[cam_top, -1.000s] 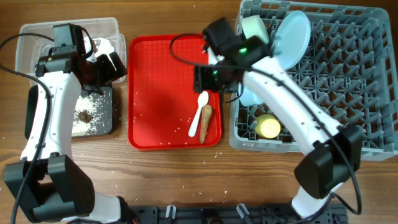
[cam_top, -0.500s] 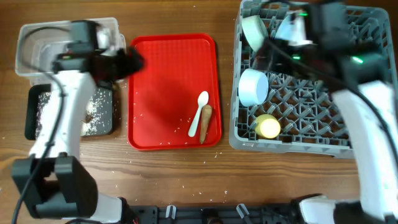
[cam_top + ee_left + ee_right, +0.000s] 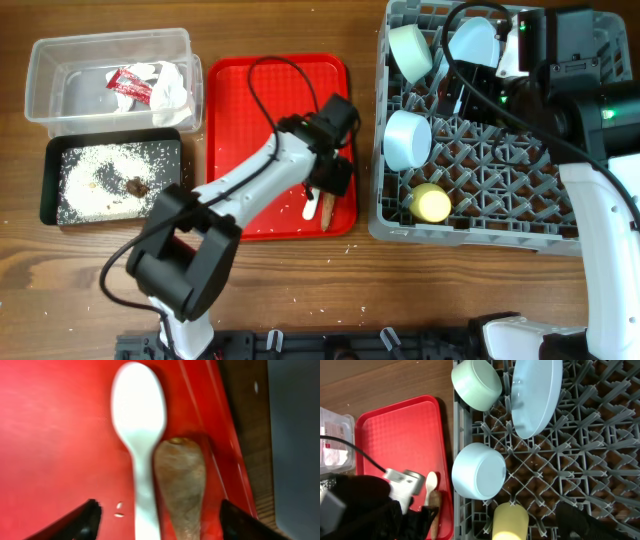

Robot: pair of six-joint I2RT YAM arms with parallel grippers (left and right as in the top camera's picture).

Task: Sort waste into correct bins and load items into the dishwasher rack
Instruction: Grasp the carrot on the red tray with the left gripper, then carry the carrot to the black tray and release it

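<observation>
Near the red tray's (image 3: 50,435) bottom-right corner, brown root piece (image 3: 180,485) lies flat, touching the white spoon's (image 3: 138,420) handle, tray rim just beside its other flank. Left gripper (image 3: 159,517) hovers above, jaws spread wide, straddling both, holding nothing. My read: root is light, firm, maybe slick. I'd pinch its thick end, clear of the spoon.

Bright, even light from above leaves only short, soft shadows beside the red tray (image 3: 230,120) toward the counter's near edge. The left wrist view is blurred, smearing the white plastic spoon (image 3: 137,435) and brown root-like food piece (image 3: 180,485); the right wrist view is crisp
</observation>
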